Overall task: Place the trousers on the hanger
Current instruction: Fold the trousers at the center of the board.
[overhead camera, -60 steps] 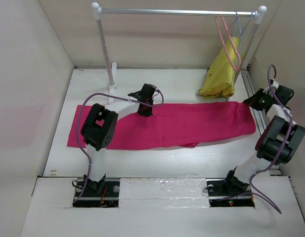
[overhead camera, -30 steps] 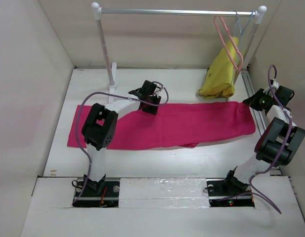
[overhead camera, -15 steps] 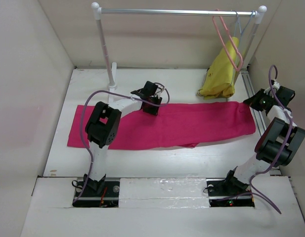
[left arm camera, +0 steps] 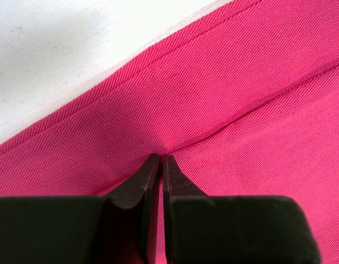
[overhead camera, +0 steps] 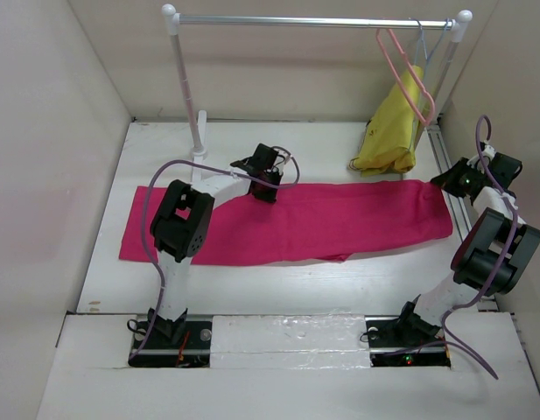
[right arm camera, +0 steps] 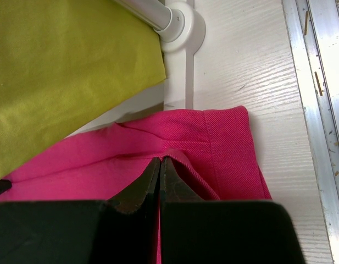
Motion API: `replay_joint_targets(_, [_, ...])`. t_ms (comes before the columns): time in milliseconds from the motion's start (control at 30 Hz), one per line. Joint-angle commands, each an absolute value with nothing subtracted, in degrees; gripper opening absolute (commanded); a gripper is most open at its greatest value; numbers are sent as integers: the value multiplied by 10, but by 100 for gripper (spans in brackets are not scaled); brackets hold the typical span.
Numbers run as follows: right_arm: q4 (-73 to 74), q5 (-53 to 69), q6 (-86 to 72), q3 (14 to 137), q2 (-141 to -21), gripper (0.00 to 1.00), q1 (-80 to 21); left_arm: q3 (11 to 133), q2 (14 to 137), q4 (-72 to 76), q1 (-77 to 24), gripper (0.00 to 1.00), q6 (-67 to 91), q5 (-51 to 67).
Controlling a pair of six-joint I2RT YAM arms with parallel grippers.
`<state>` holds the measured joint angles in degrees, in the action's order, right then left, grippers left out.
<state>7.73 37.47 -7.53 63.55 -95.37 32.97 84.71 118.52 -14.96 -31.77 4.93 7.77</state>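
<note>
The left gripper (overhead camera: 268, 185) has crept a little to the right along the far edge of the trousers (overhead camera: 340, 223) over the last two seconds, its elbow swinging in with it. In its wrist view the fingers are pressed together (left arm camera: 160, 159), with creases in the cloth running into their tips, so I judge it has pinched a fold there. The right gripper (overhead camera: 452, 182) has not shifted. Its fingers are likewise closed (right arm camera: 159, 160) on a raised fold at the end of the trousers, beside the yellow garment (overhead camera: 390, 131). The trousers lie flat across the table (overhead camera: 278, 289), exactly as before. The hanger (overhead camera: 408, 80) is on the rail (overhead camera: 313, 20) and has swung slightly. Both grippers now seem to hold cloth, but no lift toward the hanger has begun.
</note>
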Motion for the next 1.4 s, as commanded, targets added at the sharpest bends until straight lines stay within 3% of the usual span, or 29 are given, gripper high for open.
replay_joint_targets(0, [75,384,-76,640,-948,0,333,834,1156,-180,-320,0,47,85])
replay_joint_targets(633, [119,281,-80,680,-884,0,338,854,1040,-215,-315,0,72,33])
replay_joint_targets(1067, [90,290,-85,785,-1019,0,324,975,1185,-205,-303,0,62,-66])
replay_joint_targets(1100, [97,288,-78,792,-1035,0,324,981,1192,-207,-303,1,62,-71])
replay_joint_targets(1133, [106,283,-75,796,-1041,0,317,988,1207,-211,-303,8,62,-84])
replay_joint_targets(1167, [107,276,-73,800,-1045,7,310,1003,1212,-219,-303,18,62,-89])
replay_joint_targets(1200, [106,275,-73,800,-1047,16,310,1007,1216,-232,-303,38,62,-91])
replay_joint_targets(1233, [112,270,-75,801,-1047,28,310,1009,1214,-236,-303,46,62,-104])
replay_joint_targets(1267, [118,260,-76,805,-1044,48,303,1000,1207,-236,-303,54,65,-112])
replay_joint_targets(1300, [123,257,-77,808,-1042,56,298,990,1198,-229,-303,62,68,-133])
replay_joint_targets(1367, [147,244,-77,816,-1026,69,291,966,1160,-225,-303,69,75,-155])
